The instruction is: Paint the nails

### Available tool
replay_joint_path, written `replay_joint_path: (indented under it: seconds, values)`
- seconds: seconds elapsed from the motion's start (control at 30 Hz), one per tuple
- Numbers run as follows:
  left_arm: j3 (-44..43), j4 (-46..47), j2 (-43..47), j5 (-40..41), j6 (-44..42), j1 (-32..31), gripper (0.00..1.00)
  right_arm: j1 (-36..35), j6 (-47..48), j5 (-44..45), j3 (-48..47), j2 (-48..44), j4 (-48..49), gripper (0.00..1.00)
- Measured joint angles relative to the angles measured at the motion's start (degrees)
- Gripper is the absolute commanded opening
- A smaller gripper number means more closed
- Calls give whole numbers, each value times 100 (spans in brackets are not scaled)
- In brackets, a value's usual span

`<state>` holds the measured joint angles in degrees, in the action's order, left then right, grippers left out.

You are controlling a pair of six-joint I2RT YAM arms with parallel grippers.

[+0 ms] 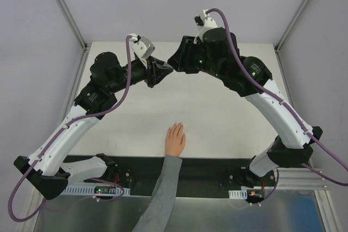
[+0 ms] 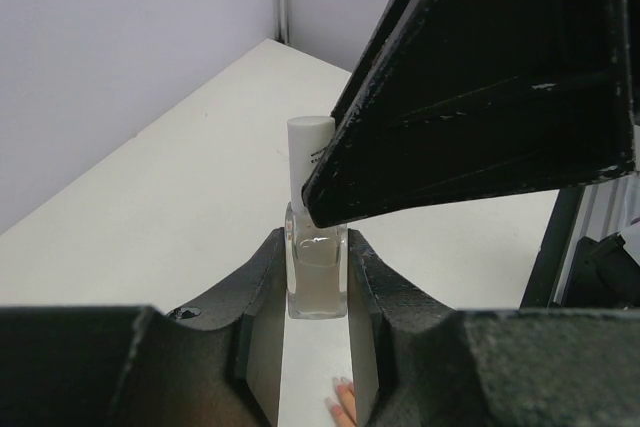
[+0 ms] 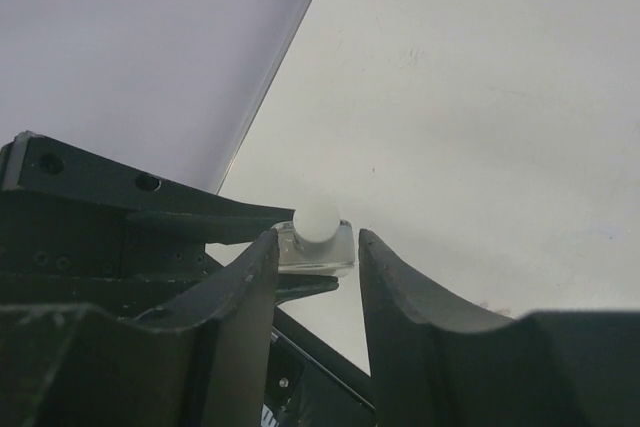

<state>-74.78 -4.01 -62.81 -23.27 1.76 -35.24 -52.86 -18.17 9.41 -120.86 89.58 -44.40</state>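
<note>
A pale hand [image 1: 175,139] lies flat on the white table, fingers together, its wrist in a grey sleeve. Its nails [image 2: 337,382] show small between my left fingers. High over the table's far part, my left gripper [image 2: 315,247] is shut on a small clear glass bottle [image 2: 318,282] with a white cap [image 2: 308,152]. My right gripper [image 3: 317,235] comes at the bottle from the other side. Its jaws stand apart around the cap [image 3: 316,218], with a gap showing on the right. The two grippers meet tip to tip [image 1: 170,68], well beyond the hand.
Metal frame posts [image 1: 65,9] and pale walls enclose the table on the left, right and back. A dark strip [image 1: 217,165] with both arm bases runs along the near edge. The grey sleeve [image 1: 163,194] crosses it between the bases.
</note>
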Motion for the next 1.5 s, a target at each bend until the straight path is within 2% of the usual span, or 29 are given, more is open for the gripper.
replay_joint_path:
  seconds: [0.13, 0.17, 0.23, 0.3, 0.33, 0.37, 0.53, 0.6, 0.67, 0.73, 0.8, 0.9, 1.0, 1.03, 1.07, 1.13, 1.17, 1.27, 1.4, 1.5]
  values:
    - [0, -28, -20, -9, -101, -63, 0, 0, -31, 42, 0, 4, -2, 33]
    - [0, -39, -28, -7, -116, -81, 0, 0, -39, 42, 0, 7, 0, 28]
    - [-9, -68, -46, -17, -120, -83, 0, 0, -39, 42, 0, 13, 0, 26]
    - [-20, -98, -50, -24, -120, -83, 0, 9, -50, 46, 0, 13, -15, 20]
    - [-28, -109, -50, -24, -120, -83, 0, 20, -57, 33, 4, 13, -11, 16]
    - [-28, -146, -37, -42, -120, -81, 0, 74, -81, -96, 188, -66, 125, 2]
    - [-28, -358, 2, -271, 39, -61, 0, 378, -90, -970, 990, -433, 734, 1]
    - [-26, -407, 24, -625, 267, 31, 0, 645, 68, -1917, 1810, -837, 1482, 0]
    - [125, -68, 72, -1344, 741, 227, 0, 922, 170, -2892, 2424, -1163, 2173, 0]
    - [520, 931, 168, -2162, 1786, 461, 0, 1248, 162, -4011, 2874, -1405, 2881, 0]
    - [887, 2109, 160, -2826, 2905, 654, 0, 1451, 9, -4937, 2931, -1410, 3305, 0]
    - [1043, 3449, -55, -3657, 4293, 852, 0, 1513, -116, -5582, 3005, -1390, 3825, 0]
    - [1088, 3790, -90, -3960, 4662, 863, 0, 1480, -146, -5821, 3165, -1515, 3985, 1]
    - [1082, 3735, -66, -4000, 4629, 857, 0, 1462, -125, -5829, 3169, -1534, 3969, 5]
    - [1056, 3617, -39, -4026, 4531, 855, 0, 1445, -96, -5825, 3169, -1547, 3936, 19]
    - [973, 3213, 20, -4019, 4175, 844, 0, 1408, 20, -5737, 3136, -1565, 3764, 39]
    - [918, 2946, 39, -3980, 3939, 826, 0, 1386, 81, -5643, 3077, -1565, 3582, 61]
    - [804, 2382, 81, -3735, 3176, 817, 0, 1305, 173, -5060, 2815, -1565, 2850, 82]
    - [732, 1731, 146, -3064, 2380, 817, 0, 1213, 138, -3810, 2531, -1622, 2020, 90]
    - [732, 1467, 181, -2411, 2065, 750, 0, 1091, 52, -2835, 2140, -1545, 1349, 89]
